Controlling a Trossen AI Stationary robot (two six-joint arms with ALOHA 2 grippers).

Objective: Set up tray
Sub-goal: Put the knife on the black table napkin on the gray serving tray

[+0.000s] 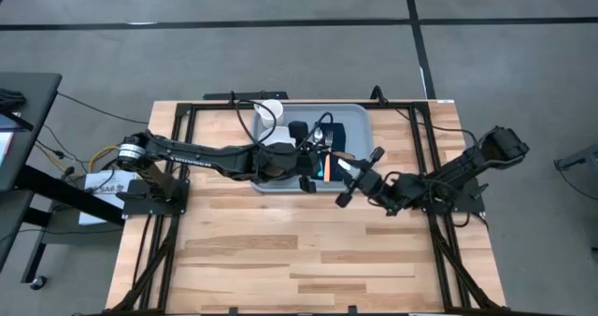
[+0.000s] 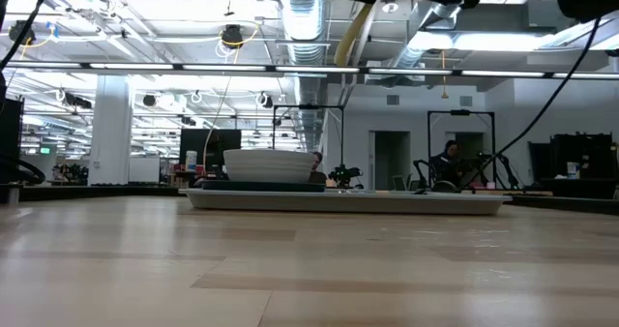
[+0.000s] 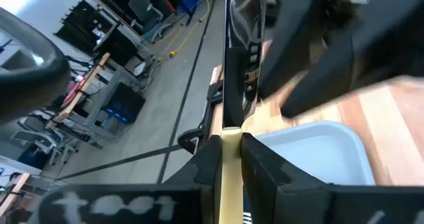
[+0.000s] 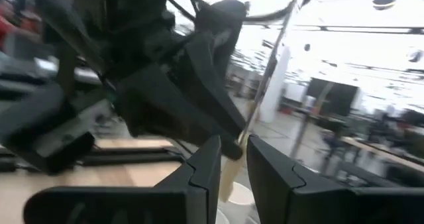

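The light blue-grey tray sits flat at the table's far middle, with its rim showing in the low view. A white bowl stands along its left side beside dark things. Both grippers meet above the tray's near edge, lifted off the table. My left gripper reaches in from the left and is shut on a slim utensil, pale gold low down and dark and shiny higher up. My right gripper comes from the right, its fingers close on either side of the same pale utensil. My left gripper pinches the utensil's pale gold part between its two fingers. The utensil runs on past the fingertips as a dark shiny length and is lifted clear over the tray. My right gripper has the pale strip between its two fingers. A thin gold length runs on beyond them toward the left gripper. The picture is blurred, so which part it has cannot be told.
The white bowl stands tall in the tray. Bare wooden table spreads over the whole near half. Black frame rails run along the table's left and right sides. Behind the table, a person sits at a desk.
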